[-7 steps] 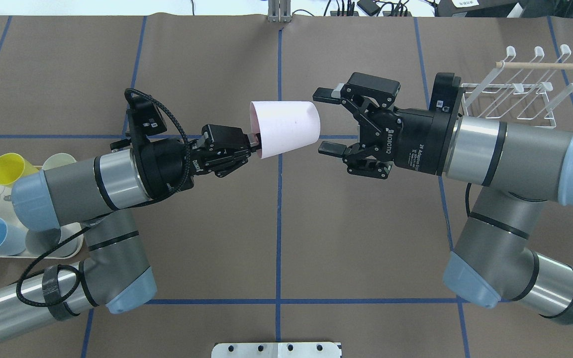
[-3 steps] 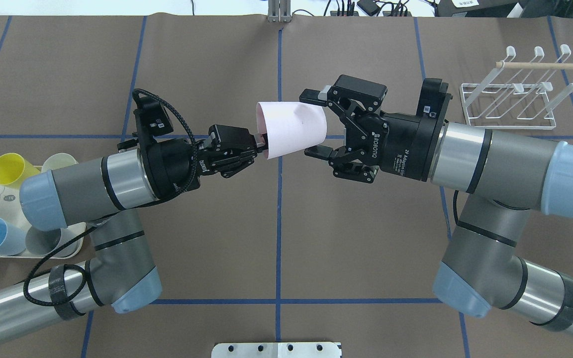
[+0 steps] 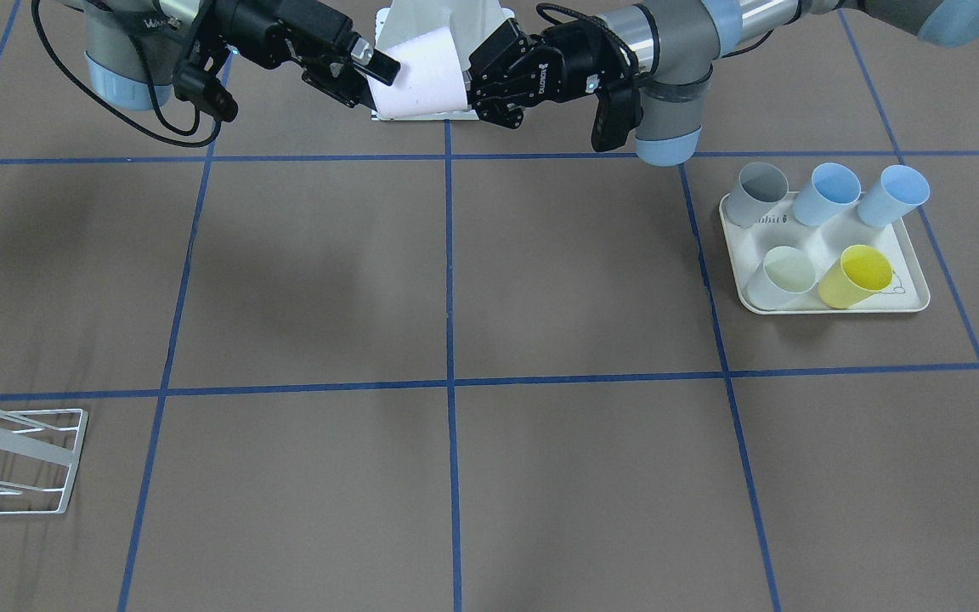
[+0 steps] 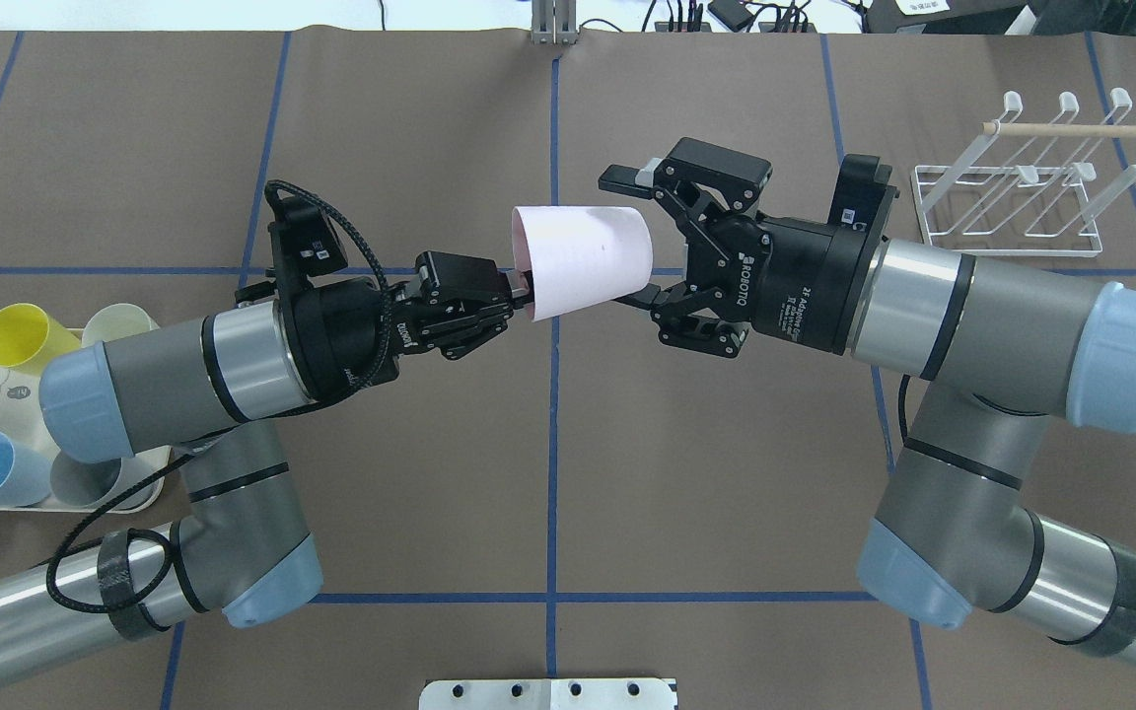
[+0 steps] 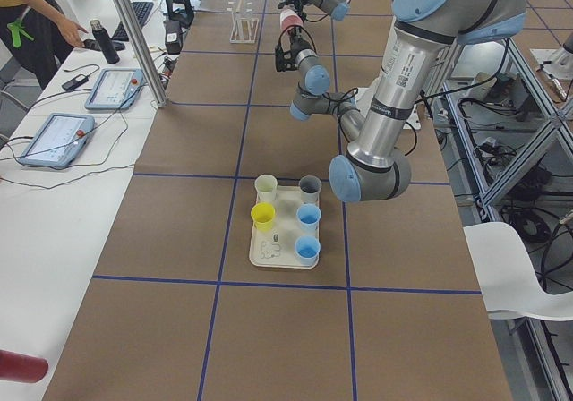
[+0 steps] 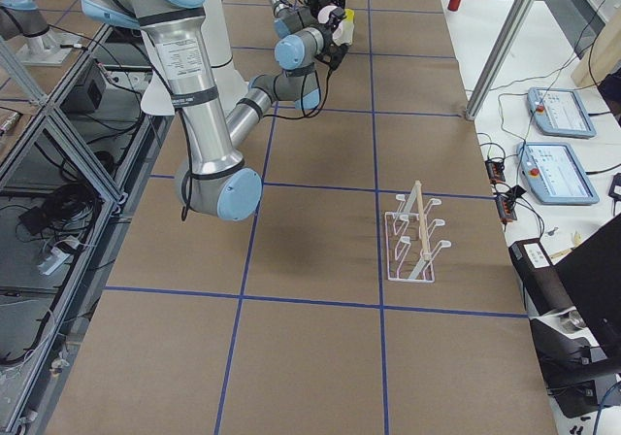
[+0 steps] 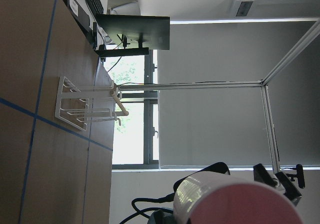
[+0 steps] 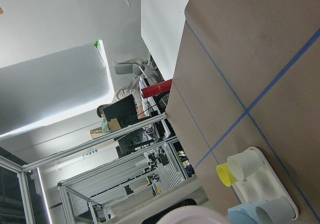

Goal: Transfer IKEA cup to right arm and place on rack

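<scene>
Left gripper pinches the cup by its rim; right gripper straddles it, fingers spread.

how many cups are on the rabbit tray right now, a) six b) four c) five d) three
c: the tray holds five, the grey cup, the middle blue cup and the end blue cup in one row, the pale cup and the yellow cup in the other.

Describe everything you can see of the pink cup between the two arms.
The pink cup is a pale tapered tumbler, plastic by its look, with a small dark speck on its wall. It is held on its side in the air: the left gripper pinches its wide rim, while the right gripper, open, straddles its narrow base end without clamping it.
</scene>
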Tool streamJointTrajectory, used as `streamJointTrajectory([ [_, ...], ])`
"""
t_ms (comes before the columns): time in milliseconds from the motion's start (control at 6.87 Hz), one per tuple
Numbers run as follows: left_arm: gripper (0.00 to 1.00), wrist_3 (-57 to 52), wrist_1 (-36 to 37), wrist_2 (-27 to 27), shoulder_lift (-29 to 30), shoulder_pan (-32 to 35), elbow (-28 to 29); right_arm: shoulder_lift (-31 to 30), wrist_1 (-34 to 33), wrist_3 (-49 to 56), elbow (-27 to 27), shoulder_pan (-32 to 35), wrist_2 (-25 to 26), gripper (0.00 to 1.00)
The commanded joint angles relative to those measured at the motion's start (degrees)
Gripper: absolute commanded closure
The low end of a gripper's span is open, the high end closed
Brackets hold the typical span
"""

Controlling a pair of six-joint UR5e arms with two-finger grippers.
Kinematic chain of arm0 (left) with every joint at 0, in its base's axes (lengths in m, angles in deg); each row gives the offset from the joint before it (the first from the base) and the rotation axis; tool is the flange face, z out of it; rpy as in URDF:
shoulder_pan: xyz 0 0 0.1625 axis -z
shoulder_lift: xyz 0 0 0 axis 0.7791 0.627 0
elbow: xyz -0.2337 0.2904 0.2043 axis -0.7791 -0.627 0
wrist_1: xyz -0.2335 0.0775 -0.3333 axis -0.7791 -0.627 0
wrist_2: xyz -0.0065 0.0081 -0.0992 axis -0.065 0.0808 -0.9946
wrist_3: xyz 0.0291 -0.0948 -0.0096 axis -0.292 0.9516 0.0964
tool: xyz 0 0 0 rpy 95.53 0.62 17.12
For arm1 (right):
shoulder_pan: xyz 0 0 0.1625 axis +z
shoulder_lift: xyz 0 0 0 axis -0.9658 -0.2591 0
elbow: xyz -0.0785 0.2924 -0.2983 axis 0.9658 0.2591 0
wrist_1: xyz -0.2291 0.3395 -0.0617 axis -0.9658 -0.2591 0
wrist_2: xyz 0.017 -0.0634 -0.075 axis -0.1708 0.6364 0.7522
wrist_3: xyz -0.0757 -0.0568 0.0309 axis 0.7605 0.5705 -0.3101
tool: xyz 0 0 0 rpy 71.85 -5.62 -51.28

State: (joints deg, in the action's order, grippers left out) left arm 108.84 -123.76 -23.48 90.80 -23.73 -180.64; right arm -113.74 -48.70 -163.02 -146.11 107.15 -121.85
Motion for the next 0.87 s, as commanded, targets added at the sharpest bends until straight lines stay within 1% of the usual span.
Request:
streamJointTrajectory([
  [0, 1.0, 0.7, 0.0, 1.7, 0.1, -0.8, 0.0, 0.0, 0.0, -0.7, 0.0, -0.1, 0.2, 0.0],
  [146, 1.0, 0.7, 0.0, 1.9, 0.1, -1.0, -0.1, 0.0, 0.0, -0.7, 0.1, -0.3, 0.2, 0.01],
  [291, 1.0, 0.6, 0.0, 1.9, 0.0, -1.0, -0.1, 0.0, 0.0, -0.7, 0.0, -0.5, 0.3, 0.09],
  [437, 1.0, 0.6, 0.0, 1.9, 0.0, -1.0, -0.2, 0.0, 0.0, -1.7, -0.1, -0.8, 1.0, 0.73],
  [583, 1.0, 0.6, -0.1, 1.9, -0.1, -0.9, -0.4, 0.0, 0.1, -1.8, -0.1, -0.9, 1.0, 1.0],
  [728, 0.66, 0.6, -0.2, 1.9, -0.2, -0.9, -0.4, 0.1, 0.0, -1.9, -0.2, -0.9, 1.0, 1.0],
])
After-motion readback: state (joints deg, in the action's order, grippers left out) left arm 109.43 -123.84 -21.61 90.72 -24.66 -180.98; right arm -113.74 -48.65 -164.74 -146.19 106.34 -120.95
